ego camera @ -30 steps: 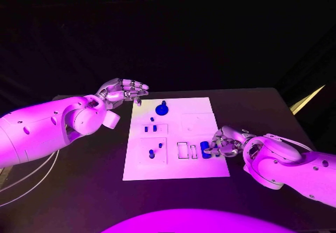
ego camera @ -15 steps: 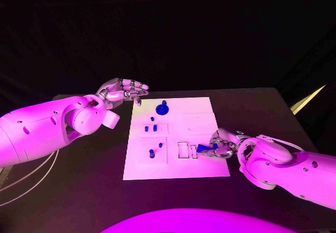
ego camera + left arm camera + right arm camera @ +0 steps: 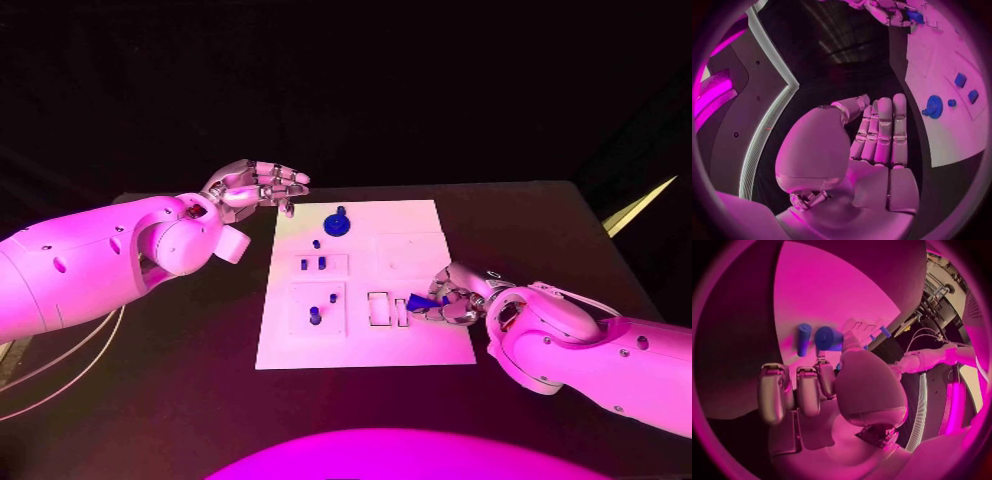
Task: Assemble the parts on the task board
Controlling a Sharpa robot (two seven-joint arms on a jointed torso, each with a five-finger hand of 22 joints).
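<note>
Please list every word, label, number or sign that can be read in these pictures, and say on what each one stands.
None can be read: no text shows on the task board, the blue parts, the table or either robot hand, left or right.

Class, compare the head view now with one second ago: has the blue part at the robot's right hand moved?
Yes. The blue part was already in the right hand; now the right hand holds it tilted up, shifted towards the board's slots.
</note>
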